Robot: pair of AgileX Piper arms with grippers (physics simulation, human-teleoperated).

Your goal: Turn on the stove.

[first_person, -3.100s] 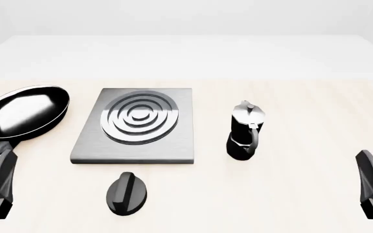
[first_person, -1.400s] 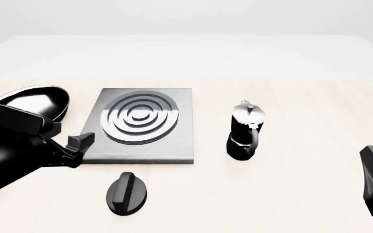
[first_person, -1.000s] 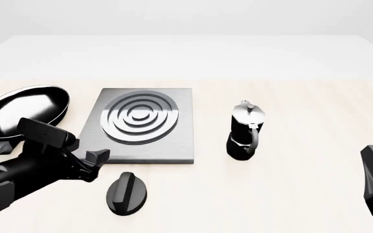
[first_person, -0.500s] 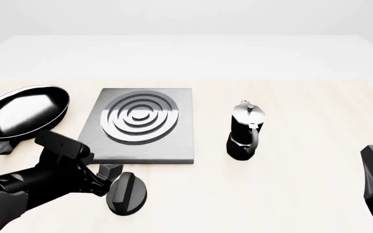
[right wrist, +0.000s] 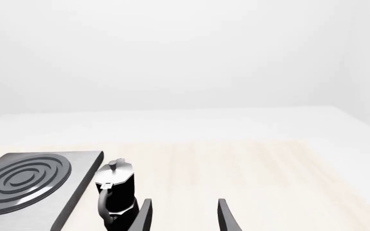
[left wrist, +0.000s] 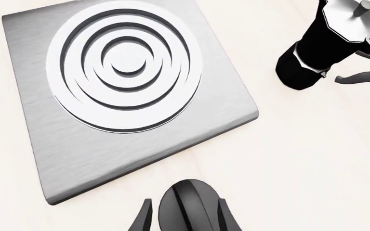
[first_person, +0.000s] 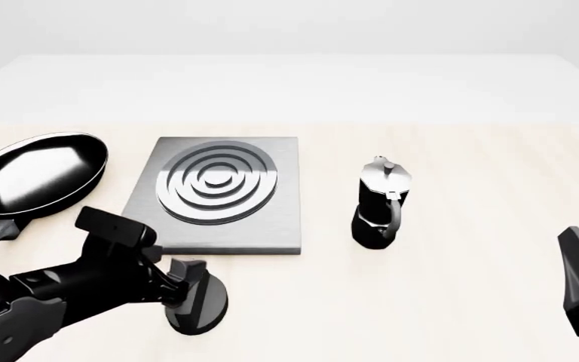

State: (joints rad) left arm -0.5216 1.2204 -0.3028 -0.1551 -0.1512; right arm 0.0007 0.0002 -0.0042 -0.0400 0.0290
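The stove (first_person: 281, 219) is a flat grey metal slab with a ringed round burner (first_person: 216, 182), left of the table's middle. In front of it lies a small black oval knob (first_person: 205, 308). My left gripper (first_person: 191, 280) is down at that knob and open. In the left wrist view its fingers (left wrist: 144, 217) straddle the knob (left wrist: 188, 204), with the stove (left wrist: 56, 159) just beyond. My right gripper (first_person: 569, 243) hovers open at the near right, far from the stove. The right wrist view has the right gripper (right wrist: 183, 216) empty and the stove (right wrist: 24, 183) off to one side.
A black frying pan (first_person: 33, 173) lies left of the stove, its handle reaching toward my left arm. A black and silver moka pot (first_person: 380, 205) stands to the stove's right, also in the wrist views as the moka pot (left wrist: 329, 43) and moka pot (right wrist: 116, 192).
My left arm has swung in from the near left, past the pan, and come down so its open fingers flank the knob. The right arm has barely moved.
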